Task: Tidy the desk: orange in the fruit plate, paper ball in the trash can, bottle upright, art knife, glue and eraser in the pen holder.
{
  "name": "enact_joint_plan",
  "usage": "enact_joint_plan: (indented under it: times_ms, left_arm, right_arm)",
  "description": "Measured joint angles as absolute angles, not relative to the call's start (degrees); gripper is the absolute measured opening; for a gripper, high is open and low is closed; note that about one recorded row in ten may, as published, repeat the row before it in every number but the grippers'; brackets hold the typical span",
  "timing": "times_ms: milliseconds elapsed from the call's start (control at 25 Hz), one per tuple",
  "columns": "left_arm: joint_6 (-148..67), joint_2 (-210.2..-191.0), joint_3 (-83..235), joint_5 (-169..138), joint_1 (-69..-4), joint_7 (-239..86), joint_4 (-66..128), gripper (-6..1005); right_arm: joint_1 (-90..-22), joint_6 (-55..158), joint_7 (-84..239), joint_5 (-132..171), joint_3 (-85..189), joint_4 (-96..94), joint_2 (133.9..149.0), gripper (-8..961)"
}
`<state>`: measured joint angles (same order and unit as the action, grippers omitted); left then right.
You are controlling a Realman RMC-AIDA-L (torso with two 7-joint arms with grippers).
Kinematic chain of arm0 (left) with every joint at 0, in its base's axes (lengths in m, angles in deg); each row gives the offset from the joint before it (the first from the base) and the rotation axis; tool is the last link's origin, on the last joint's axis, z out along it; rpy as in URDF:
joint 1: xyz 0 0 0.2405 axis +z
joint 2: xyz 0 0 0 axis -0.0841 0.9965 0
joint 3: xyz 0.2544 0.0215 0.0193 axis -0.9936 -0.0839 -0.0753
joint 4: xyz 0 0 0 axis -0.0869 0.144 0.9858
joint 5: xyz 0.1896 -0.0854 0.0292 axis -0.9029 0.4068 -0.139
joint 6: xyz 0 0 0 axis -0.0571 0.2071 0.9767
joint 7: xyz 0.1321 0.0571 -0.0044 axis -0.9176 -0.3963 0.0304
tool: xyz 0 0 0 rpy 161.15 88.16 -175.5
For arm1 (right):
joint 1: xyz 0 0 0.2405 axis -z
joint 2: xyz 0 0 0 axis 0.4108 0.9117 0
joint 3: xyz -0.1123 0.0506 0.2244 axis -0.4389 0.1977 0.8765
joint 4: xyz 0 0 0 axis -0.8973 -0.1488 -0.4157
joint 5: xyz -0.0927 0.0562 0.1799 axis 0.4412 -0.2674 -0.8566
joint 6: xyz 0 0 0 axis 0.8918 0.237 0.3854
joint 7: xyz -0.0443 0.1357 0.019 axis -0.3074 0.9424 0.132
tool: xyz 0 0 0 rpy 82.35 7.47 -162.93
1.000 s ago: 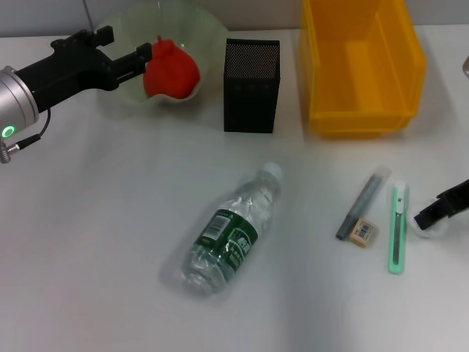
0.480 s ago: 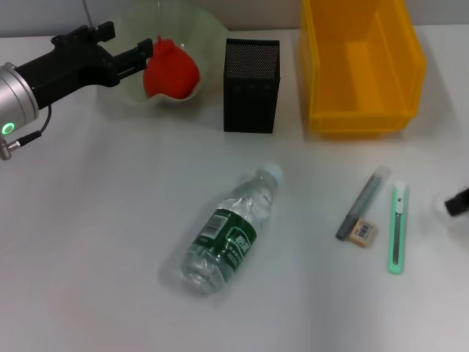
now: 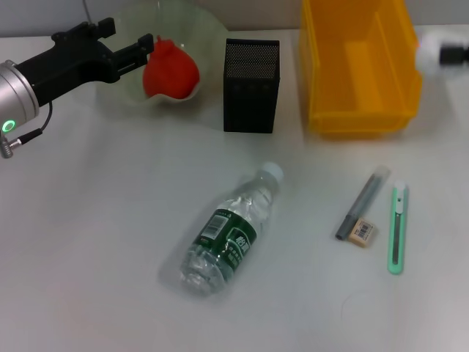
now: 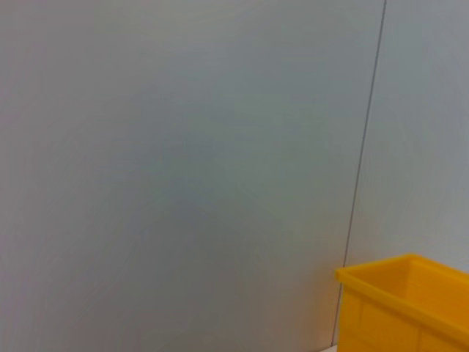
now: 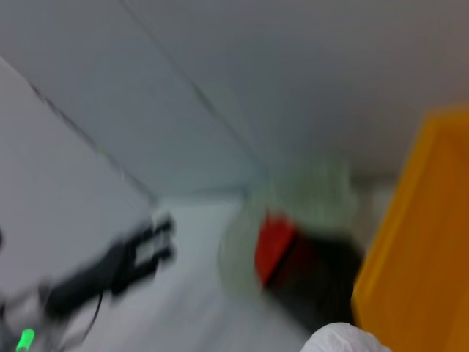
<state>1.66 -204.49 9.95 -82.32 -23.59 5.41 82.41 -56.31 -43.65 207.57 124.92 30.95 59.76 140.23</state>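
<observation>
Right claw pinches the paper ball at the far-right rim of the yellow bin, positioned for release. Left claw, spread, flanks the orange in the fruit plate.

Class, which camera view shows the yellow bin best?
The head view: the whole yellow bin shows from above, open and beside the pen holder. The left wrist view catches only one corner of it, and the right wrist view only a blurred orange edge.

Head overhead; wrists level; share yellow bin.
</observation>
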Motion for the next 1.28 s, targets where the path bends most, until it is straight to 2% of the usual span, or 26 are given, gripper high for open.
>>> enact_joint_plan:
  times_ms: [120,320,480,800,1120,1280]
  left_arm:
    - [2.28,-204.5,9.95,-81.08,-23.18,4.48,81.99,769]
    - [3.89,-204.54,9.96,-78.83,-23.02,2.62,80.21,769]
    - [5.1,-204.6,9.96,-76.29,-23.12,0.98,78.26,769]
    - [7.58,-204.59,9.96,-73.18,-22.1,-1.4,77.47,769]
    - [9.81,-204.59,9.96,-71.92,-22.08,-3.34,76.13,769]
    - [10.27,-204.59,9.96,-71.61,-22.05,-3.56,76.07,769]
  right_arm:
    - [-55.64,-37.37,201.25,121.6,31.11,56.95,141.74,264]
    - [-54.86,-25.59,186.34,114.43,31.16,50.57,145.55,262]
    - [-55.37,-18.13,175.14,108.08,30.82,44.57,147.46,261]
    - [-57.29,-6.99,166.97,104.41,30.43,37.06,147.67,260]
    - [-59.16,-6.23,165.11,104.31,30.45,34.54,147.5,256]
    - [-60.09,-5.79,165.06,104.34,30.45,33.63,147.49,354]
